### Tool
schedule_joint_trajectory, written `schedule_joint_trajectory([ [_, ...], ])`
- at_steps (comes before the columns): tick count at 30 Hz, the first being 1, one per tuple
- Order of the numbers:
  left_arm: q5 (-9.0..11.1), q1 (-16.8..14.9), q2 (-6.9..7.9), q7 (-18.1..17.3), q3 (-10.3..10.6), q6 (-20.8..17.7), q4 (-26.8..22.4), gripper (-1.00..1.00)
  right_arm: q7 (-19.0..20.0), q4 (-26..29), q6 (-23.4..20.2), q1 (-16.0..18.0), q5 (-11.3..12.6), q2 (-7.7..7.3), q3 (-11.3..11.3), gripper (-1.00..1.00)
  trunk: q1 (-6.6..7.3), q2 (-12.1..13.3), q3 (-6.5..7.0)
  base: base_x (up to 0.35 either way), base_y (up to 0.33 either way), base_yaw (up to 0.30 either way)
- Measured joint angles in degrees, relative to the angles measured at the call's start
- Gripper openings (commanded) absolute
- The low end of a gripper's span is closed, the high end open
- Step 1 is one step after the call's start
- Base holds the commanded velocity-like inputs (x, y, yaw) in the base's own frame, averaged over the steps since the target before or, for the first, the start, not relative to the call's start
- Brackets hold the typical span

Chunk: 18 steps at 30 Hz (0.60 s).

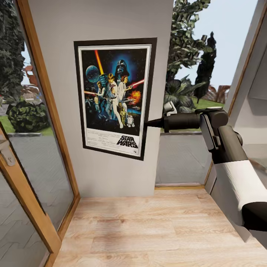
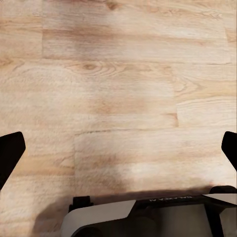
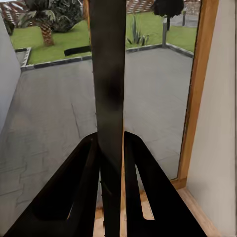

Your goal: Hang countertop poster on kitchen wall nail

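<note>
Clear of the grey wall panel (image 1: pixel 111 174) the poster (image 1: pixel 115 98) is being held up, pinched at its 3 o'clock edge by the right gripper (image 1: pixel 151 123), fingers clamped on the black frame, as seen edge-on in the right wrist view (image 3: pixel 108 98). So it's the carrying step; no nail can be made out, so next the frame probably has to be settled onto one before letting go. Left gripper (image 2: pixel 118 148) is spread wide over the wood floor (image 1: pixel 148 230), fingertips at 9 and 3 o'clock
</note>
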<state>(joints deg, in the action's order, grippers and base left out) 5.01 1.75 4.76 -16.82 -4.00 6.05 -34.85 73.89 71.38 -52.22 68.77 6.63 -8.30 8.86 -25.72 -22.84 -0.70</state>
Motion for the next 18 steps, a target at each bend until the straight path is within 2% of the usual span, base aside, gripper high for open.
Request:
schedule_joint_trajectory([
  [14,0.0,0.0,0.0,0.01,0.0,-0.05,0.0,1.0,0.0,0.03,0.0,0.08,0.0,0.18,0.05,-1.0,0.0,0.0,0.0,0.328,0.0,0.0],
  [18,0.0,0.0,0.0,0.02,0.01,-0.02,0.0,1.0,0.0,-0.16,0.0,0.71,-0.06,0.47,0.07,-1.0,-0.02,0.0,0.0,0.167,0.0,0.0],
])
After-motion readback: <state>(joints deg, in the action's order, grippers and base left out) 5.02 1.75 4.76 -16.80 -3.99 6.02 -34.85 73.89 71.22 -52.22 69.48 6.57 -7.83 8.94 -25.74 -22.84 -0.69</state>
